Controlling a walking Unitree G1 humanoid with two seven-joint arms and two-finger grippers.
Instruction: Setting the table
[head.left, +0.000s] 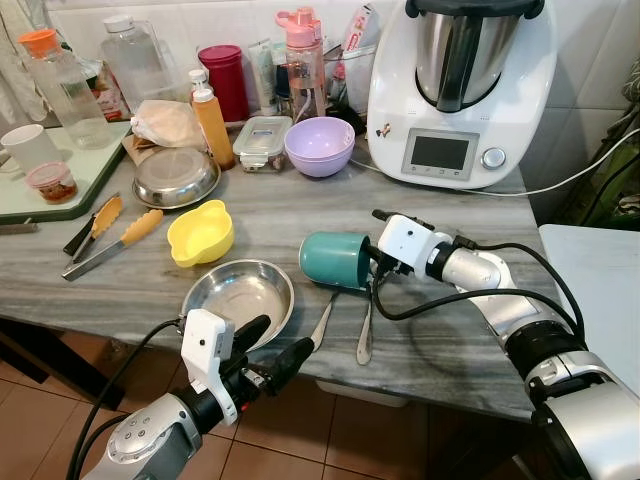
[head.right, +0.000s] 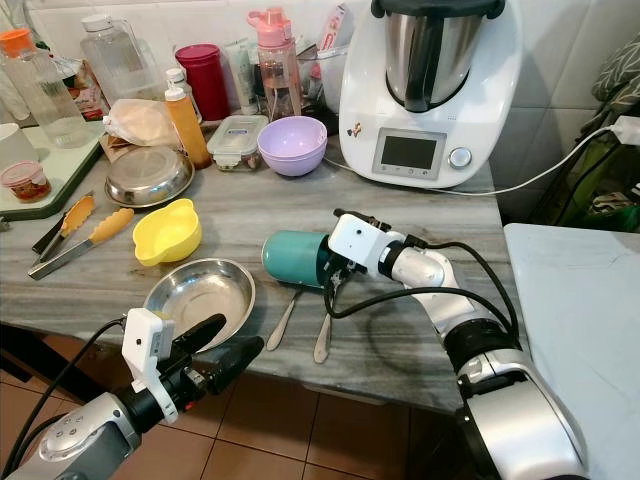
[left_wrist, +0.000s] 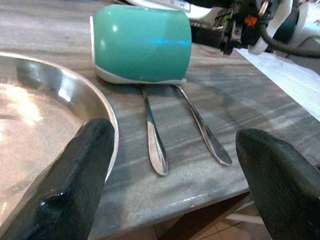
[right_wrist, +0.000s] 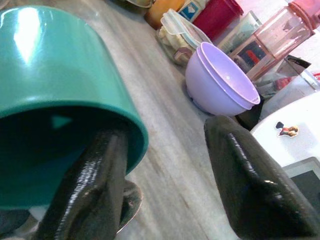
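A: Lying on its side, the teal cup (head.left: 336, 259) is on the grey marble counter (head.left: 250, 215), its mouth facing the right gripper (head.left: 373, 268) and its base toward the robot's left. Long axis runs left-right along the counter.

B: Gripper state?

A: The right wrist view shows one black finger (right_wrist: 87, 187) poked inside the cup mouth, the other finger well clear outside. So the jaws stand parted, straddling the rim, not clamped. Contact with the inner wall, can't tell.

B: What's under the cup?

A: Two spoons (head.left: 365, 325), handles pointing to the counter's front edge, bowl ends tucked under the cup's mouth end. They lie side by side, slightly splayed.

B: Left side?

A: Left gripper (head.left: 270, 353) hovers at the counter's front edge, fingers spread wide, holding nothing. One finger overlaps the rim of the steel plate (head.left: 238, 295) in the left wrist view; touching or not, can't tell.

B: Neighbours?

A: Yellow bowl (head.left: 200, 232) just behind the steel plate, left of the cup. Tongs (head.left: 112, 236) further left. Lilac bowl (head.left: 319, 146), a second steel dish (head.left: 176, 178), and a white kitchen machine (head.left: 455, 90) sit toward the back.
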